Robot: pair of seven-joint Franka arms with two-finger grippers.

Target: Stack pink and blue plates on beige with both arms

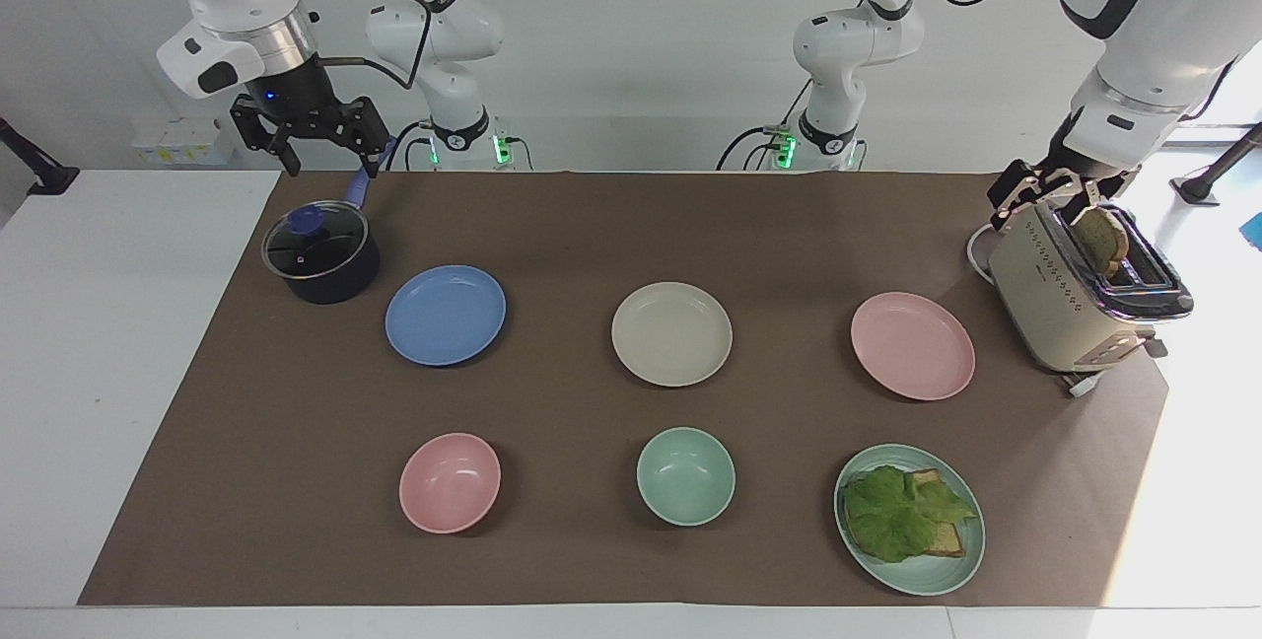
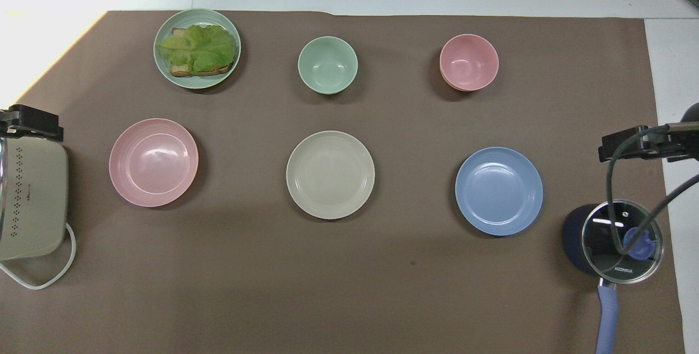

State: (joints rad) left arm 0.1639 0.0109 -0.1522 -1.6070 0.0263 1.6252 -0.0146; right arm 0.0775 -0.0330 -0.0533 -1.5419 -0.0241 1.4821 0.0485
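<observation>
Plates are laid in one row across the brown mat (image 1: 631, 225), none stacked yet. Seen from overhead, the beige plate (image 2: 330, 174) sits at the mat's centre, the pink plate (image 2: 153, 161) at its 9 o'clock toward the left arm's end, and the blue plate (image 2: 499, 190) at its 3 o'clock toward the right arm's end. All three are well apart.

The left gripper (image 1: 1047, 193) is held over the toaster (image 1: 1070, 299), fingers spread wide, nothing gripped; a slice of toast (image 1: 1102, 240) stands in the slot just beside it. The right gripper (image 1: 315, 141) hangs over the pot (image 1: 322, 254), fingers likewise spread wide and empty. No plate is touched by either.

Step in hand is judged to be the first approach. Each plate is best taken by its own arm: pink by the left, blue by the right. As the plates are shallow and lie flat, the rim should be pinched at the edge nearest the arm, one finger above and one slid beneath. A clean lift is advised before travel, so that nothing is dragged along the mat. Placement is better done one arm at a time over the beige plate, so that a collision at the centre is avoided. Rims should be centred before release.
</observation>
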